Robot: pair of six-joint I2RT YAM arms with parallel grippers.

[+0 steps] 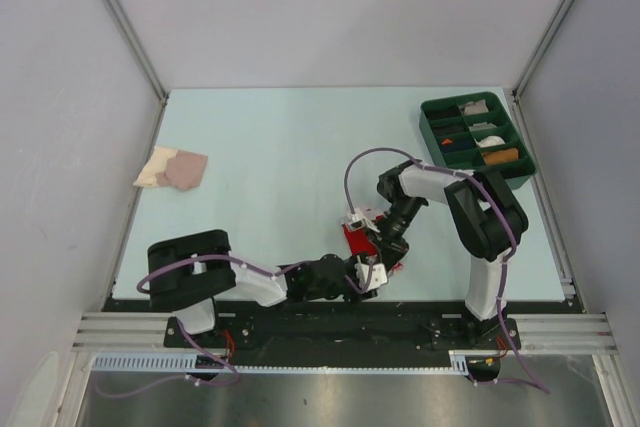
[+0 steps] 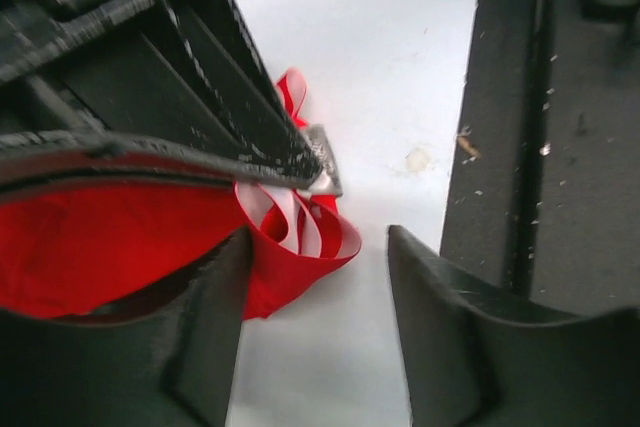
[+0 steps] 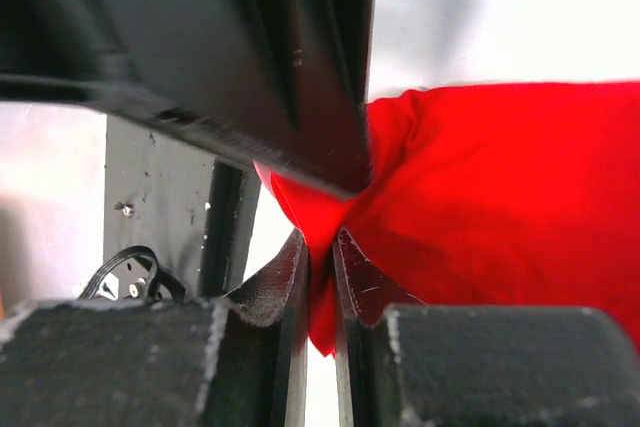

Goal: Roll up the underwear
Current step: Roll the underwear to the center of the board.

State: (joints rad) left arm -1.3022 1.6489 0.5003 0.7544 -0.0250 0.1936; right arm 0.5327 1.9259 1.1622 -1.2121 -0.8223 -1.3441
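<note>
Stretches the left arm (image 1: 260,282) low along the near edge toward the right, left gripper (image 2: 320,327) with fingers spread, and folds the right arm (image 1: 470,207) back to the near left, right gripper (image 3: 320,255) pinched tight on the underwear (image 3: 500,177).

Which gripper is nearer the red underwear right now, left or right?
Right. The right gripper is pinched shut on the underwear. The left gripper is open beside it, a fold of fabric reaching between its fingers, unclamped.
</note>
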